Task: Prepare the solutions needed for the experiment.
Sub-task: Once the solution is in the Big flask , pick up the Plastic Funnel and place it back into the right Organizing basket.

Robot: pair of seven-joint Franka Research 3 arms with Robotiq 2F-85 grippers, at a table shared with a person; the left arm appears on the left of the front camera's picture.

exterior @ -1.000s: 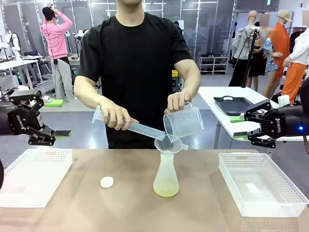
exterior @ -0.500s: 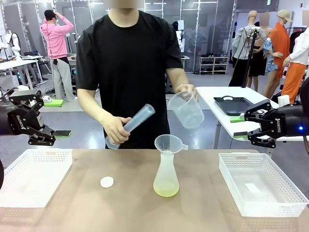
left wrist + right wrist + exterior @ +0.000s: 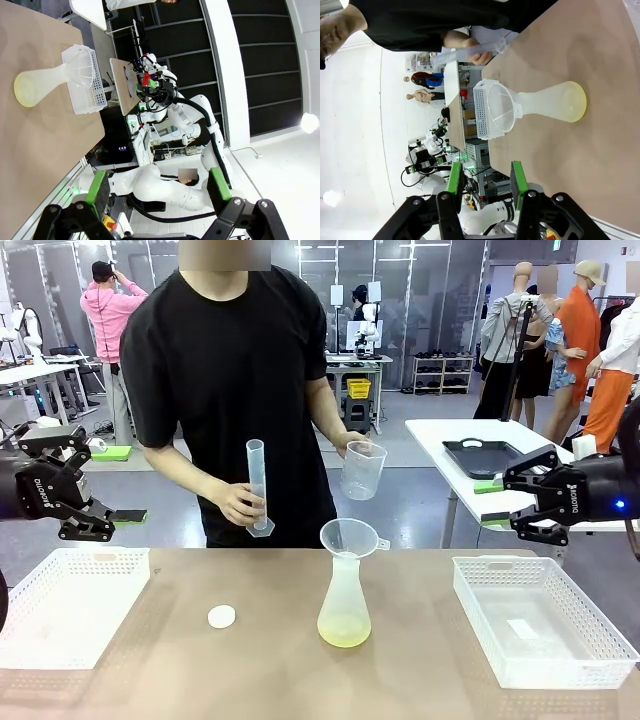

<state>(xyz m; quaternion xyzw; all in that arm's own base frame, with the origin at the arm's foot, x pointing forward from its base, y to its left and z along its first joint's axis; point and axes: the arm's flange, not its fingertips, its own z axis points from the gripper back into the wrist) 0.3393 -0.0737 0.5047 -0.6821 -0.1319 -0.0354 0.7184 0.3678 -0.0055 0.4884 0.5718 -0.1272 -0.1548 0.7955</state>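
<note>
Pouring done, tube [image 3: 258,485] and cup [image 3: 362,470] off the flask [image 3: 344,605].
Liquid [image 3: 344,634] in; left pincer [image 3: 157,186] wide, right pincer [image 3: 485,182] narrower, empty.

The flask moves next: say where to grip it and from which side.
Grip the flask at its narrow neck, just under the funnel, level from the side. The funnel blocks the top; the wide sloping base, holding the liquid, would likely slip.
</note>
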